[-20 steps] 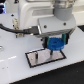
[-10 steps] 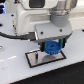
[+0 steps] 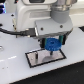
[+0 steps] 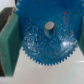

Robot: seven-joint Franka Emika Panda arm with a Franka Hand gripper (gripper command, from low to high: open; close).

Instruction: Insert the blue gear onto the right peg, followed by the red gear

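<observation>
Pinching the blue gear [image 3: 51,45] between its fingers, the gripper [image 3: 52,43] hangs just above the grey plate [image 3: 34,59].

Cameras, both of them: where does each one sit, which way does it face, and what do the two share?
Exterior view: off the arm, looking slightly down at the white table and grey plate; shows the arm and gripper.
Wrist view: on the wrist, looking along the green fingers at the blue gear, close up.
Shared: the blue gear between the fingers.
</observation>
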